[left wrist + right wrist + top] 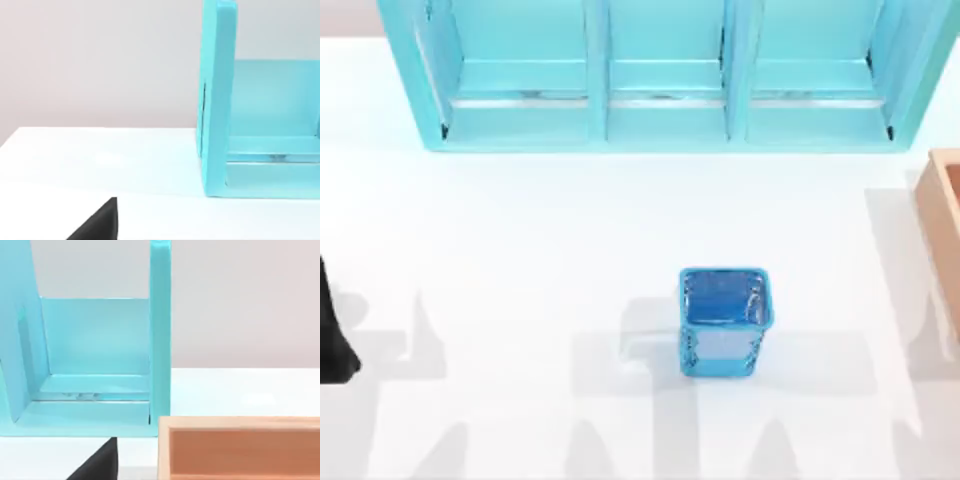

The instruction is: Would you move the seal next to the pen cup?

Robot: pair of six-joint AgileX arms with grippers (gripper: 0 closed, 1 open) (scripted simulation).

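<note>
Nearest the front edge, the white table [520,230] carries long grey shadows. A little farther in, right of the middle, stands the pen cup [724,322], a shiny translucent blue square cup, upright, its open mouth facing up, with bare table all round it. I can't spot the seal anywhere on the table from here.

Over at the left edge, level with the cup, a dark bit of the left arm [332,330] pokes into the top view; whether its jaws are open or closed, I cannot tell. A black wedge sits low in each wrist view, and the right arm's jaws I cannot judge either.

At the right edge, farther back, is the corner of a tan wooden box [942,215], open-topped [240,450]. Farthest back, the large light-blue shelf unit [665,120] spans the table with three compartments, its end panel upright beside the box.
</note>
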